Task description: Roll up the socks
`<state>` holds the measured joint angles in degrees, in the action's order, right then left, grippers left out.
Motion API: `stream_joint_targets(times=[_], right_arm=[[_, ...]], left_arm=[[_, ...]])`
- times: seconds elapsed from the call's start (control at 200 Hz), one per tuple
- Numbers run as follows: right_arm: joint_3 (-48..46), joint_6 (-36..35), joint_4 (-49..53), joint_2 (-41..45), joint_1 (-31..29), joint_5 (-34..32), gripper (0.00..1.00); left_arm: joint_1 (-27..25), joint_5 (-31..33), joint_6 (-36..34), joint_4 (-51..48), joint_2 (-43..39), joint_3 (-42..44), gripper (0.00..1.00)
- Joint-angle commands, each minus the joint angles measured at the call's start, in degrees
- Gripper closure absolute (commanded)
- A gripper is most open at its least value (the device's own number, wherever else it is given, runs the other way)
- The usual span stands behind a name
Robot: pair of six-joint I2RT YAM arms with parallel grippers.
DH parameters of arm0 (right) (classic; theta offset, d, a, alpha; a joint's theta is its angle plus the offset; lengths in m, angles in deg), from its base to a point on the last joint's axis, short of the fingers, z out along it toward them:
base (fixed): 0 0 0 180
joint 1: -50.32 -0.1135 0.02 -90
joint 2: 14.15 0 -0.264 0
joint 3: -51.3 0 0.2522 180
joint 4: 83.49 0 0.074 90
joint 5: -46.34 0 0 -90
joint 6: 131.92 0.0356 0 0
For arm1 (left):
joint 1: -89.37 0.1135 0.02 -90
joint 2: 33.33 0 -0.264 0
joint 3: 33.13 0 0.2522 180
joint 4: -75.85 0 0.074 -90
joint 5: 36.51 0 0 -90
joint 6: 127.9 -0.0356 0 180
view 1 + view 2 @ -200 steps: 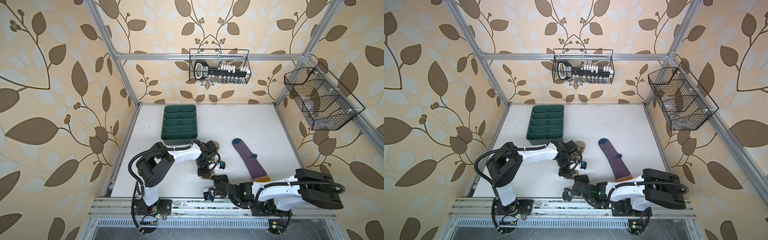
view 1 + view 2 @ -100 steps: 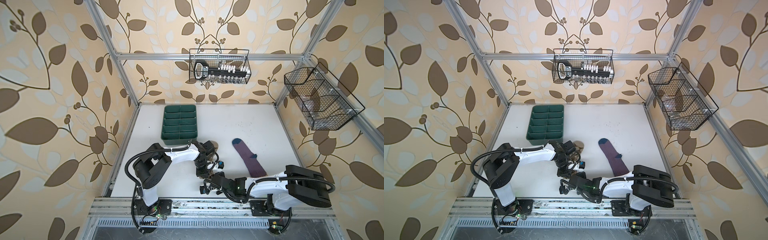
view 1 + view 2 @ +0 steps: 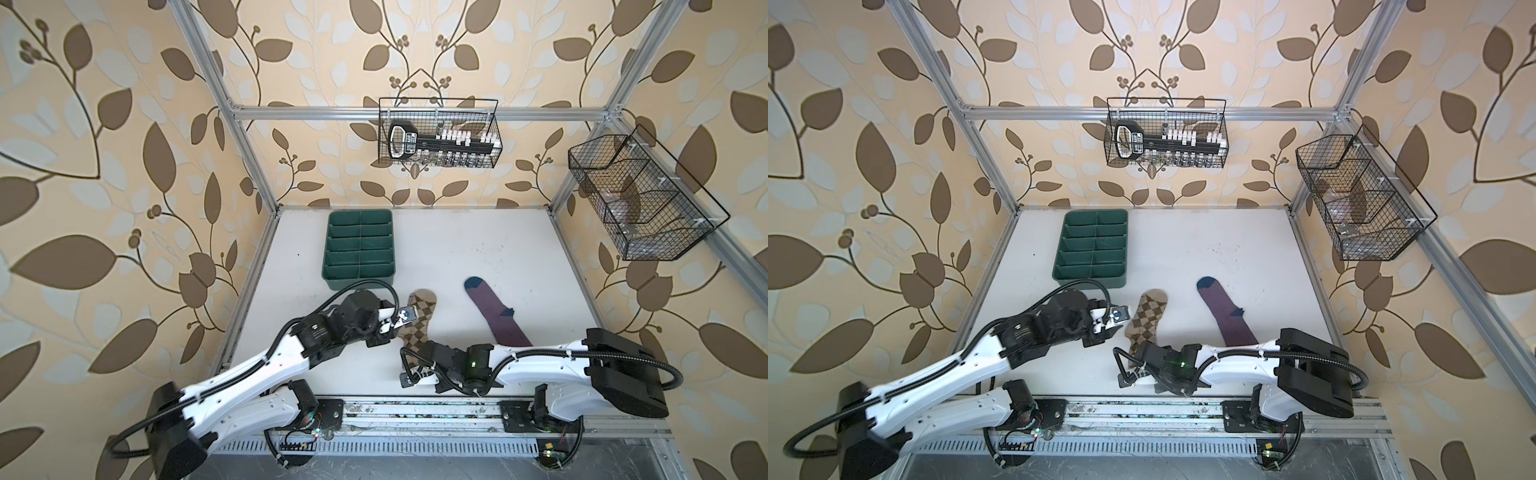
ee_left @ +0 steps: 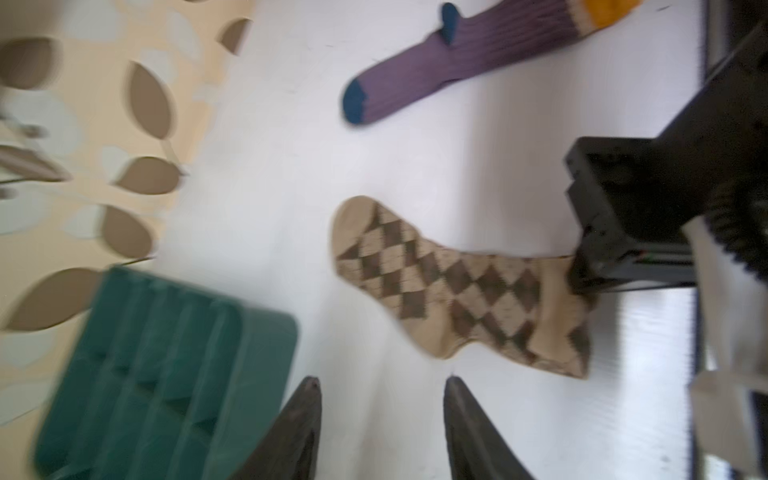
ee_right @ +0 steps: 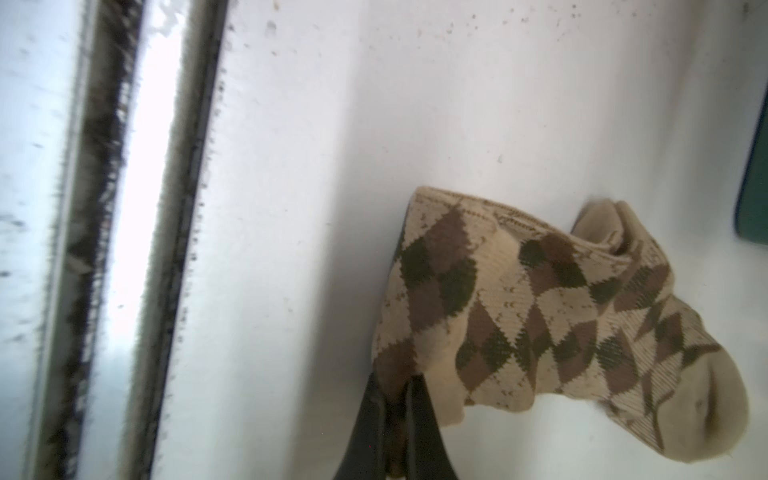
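- Writing: the only label shows on a black handled item in the back wire basket (image 3: 436, 133), and it is too small to read. The socks and the tray show no print that I can make out.
- Socks: two, both on the white table (image 3: 478, 249) near its front edge, apart from each other.
- Tan argyle sock (image 3: 420, 322) (image 3: 1147, 320): it lies with its toe toward the green tray (image 3: 359, 282) and its cuff end toward the front rail. The right wrist view shows it bunched and folded near the cuff (image 5: 540, 311).
- Purple sock (image 3: 494, 318) (image 3: 1225, 318): it lies flat to the right of the tan one, with its dark blue toe toward the back. In both top views the right arm crosses over its cuff end. The left wrist view shows the orange-yellow cuff (image 4: 457, 62).
- Right gripper (image 5: 395, 399): its jaws are pressed together on the cuff end of the tan argyle sock.
- Left gripper (image 4: 382, 380): its two dark fingers stand apart with nothing between them, beside the foot of the tan sock.
- Green tray: one, split into two columns of five compartments.
- Wire baskets: two, the second on the right wall (image 3: 640, 203).
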<state>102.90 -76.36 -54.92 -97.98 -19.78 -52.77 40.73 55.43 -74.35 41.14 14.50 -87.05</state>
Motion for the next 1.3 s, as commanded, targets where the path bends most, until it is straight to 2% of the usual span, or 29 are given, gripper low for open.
stream_joint_targets(times=[0.0,0.05,0.14,0.27,0.37,0.435,0.57,0.69,0.885,1.03,1.15,1.295], right_arm=[[1.31,1.34,9.91,-2.75,2.23,12.50,1.00],[2.28,0.97,10.95,-3.56,3.42,15.22,1.00],[4.83,0.21,13.75,-5.59,6.13,19.55,1.00],[10.34,-1.13,20.29,-10.04,12.48,29.28,1.00],[13.98,-2.25,24.35,-14.07,16.12,34.59,1.00],[15.57,-3.17,26.18,-16.35,18.43,36.45,1.00],[18.67,-4.12,28.21,-20.27,22.74,38.07,1.00],[20.79,-5.02,29.72,-22.24,24.59,38.63,1.00],[22.17,-6.25,30.56,-22.94,25.84,39.07,1.00],[22.44,-6.48,30.84,-23.47,26.11,39.08,1.00],[22.23,-6.48,31.00,-23.49,26.16,39.31,1.00],[21.46,-6.88,31.07,-21.98,26.11,40.63,1.00]], left_arm=[[0.48,9.49,-0.04,2.07,-13.21,1.54,0.41],[0.48,7.46,-1.65,-0.91,-18.10,0.88,0.36],[0.39,3.45,-7.48,-8.61,-21.11,-1.92,0.36],[0.30,-1.43,-9.08,-16.62,-17.00,-5.52,0.36],[-1.84,-1.82,-12.42,-17.13,-13.38,-3.61,0.36],[-6.51,2.31,-14.86,-15.17,-11.18,-1.03,0.36],[-21.55,15.51,-18.87,-8.46,-4.88,5.37,0.35],[-28.67,17.17,-16.35,-1.27,3.27,8.89,0.36],[-30.11,17.91,-9.16,10.92,17.45,11.20,0.39],[-30.06,20.03,-8.84,19.11,25.34,12.22,0.43],[-29.76,23.69,-8.38,25.43,31.80,12.57,0.52],[-29.14,28.71,-6.93,30.03,39.18,11.49,0.70]])
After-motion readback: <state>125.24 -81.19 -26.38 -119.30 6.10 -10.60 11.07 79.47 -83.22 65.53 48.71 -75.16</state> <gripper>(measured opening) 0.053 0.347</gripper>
